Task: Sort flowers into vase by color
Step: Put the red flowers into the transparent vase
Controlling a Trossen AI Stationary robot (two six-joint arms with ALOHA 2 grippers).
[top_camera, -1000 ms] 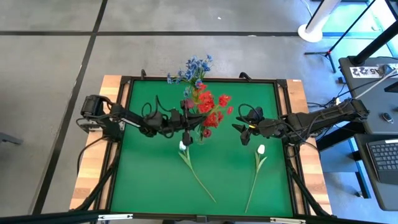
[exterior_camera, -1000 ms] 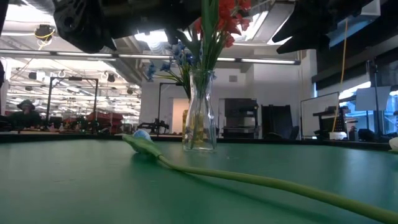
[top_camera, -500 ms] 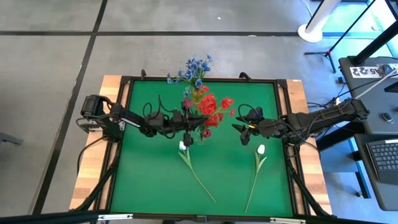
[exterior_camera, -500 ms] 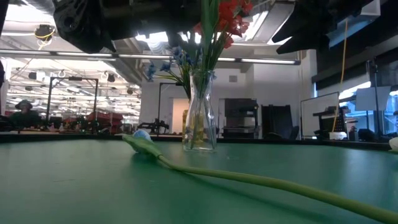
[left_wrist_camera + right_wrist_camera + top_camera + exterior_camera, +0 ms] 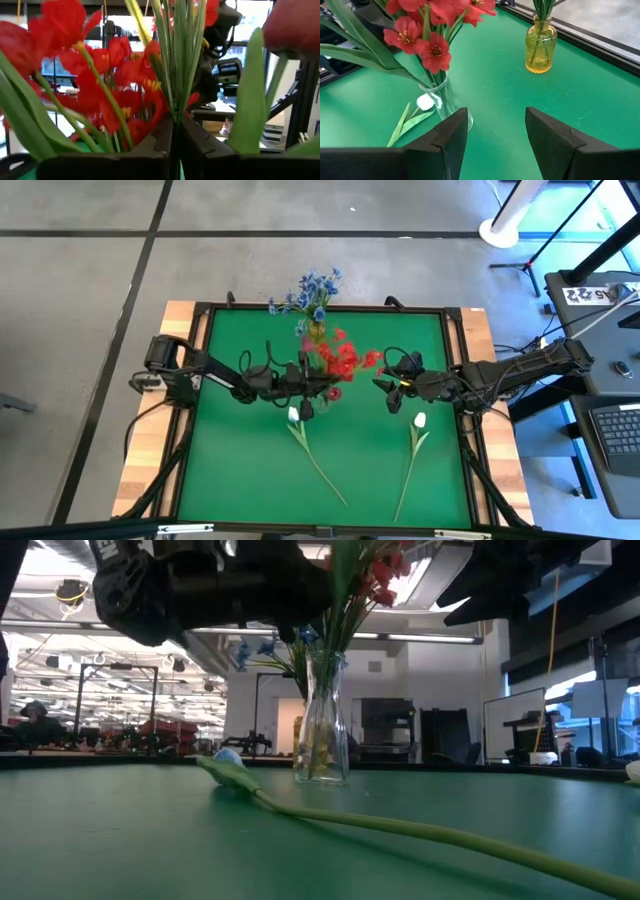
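Observation:
A bunch of red flowers (image 5: 343, 361) stands with its green stems in a clear glass vase (image 5: 322, 725) at the table's middle. My left gripper (image 5: 175, 145) is shut on those stems just above the vase mouth. My right gripper (image 5: 496, 117) hovers open to the right of the vase, holding nothing. Blue flowers (image 5: 312, 288) stand in a yellow vase (image 5: 540, 44) near the far edge. Two white flowers lie flat on the green mat: one (image 5: 294, 414) beside the clear vase, one (image 5: 420, 420) toward the right. My left gripper pinches the red bunch's green stems (image 5: 176, 100) between its two fingers, below the blooms. The fingers come about level from the table's left and lie across the stems. The bunch stands roughly upright, leaning a little right, with its lower stem ends inside the clear vase.
A black frame (image 5: 455, 312) borders the green mat. The stem (image 5: 420, 832) of the near white flower runs along the mat toward the near edge. Bare mat lies at the near left (image 5: 235, 470).
My left gripper has sunk toward the clear vase, still shut on the stems. The red bunch has gone lower into the vase with it, and its blooms have shifted a little toward the table's right.

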